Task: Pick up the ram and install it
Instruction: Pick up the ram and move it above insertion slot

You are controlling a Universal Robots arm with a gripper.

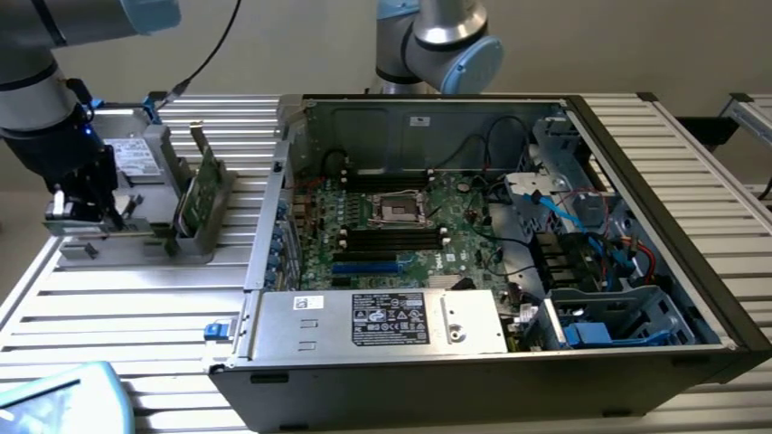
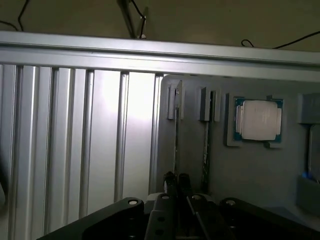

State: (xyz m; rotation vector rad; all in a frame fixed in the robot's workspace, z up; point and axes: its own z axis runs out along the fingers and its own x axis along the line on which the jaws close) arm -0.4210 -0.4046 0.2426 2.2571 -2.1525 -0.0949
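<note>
Nearest me, the silver power supply [image 1: 374, 321] sits at the front of the open computer case [image 1: 483, 389]. A little further back, at the exterior view's left, the gripper [image 2: 177, 179] hangs low over the grey holder [image 2: 240, 170]. Its fingers [image 2: 170, 178] are almost together on either side of the ram [image 2: 176, 140], which hangs on edge just above its slot, apparently pinched. Another thin stick [image 2: 206, 145] stands just beside it, and a silver processor [image 2: 259, 120] lies flat nearby. Farther in, the motherboard [image 1: 399, 217] lies inside the case.
</note>
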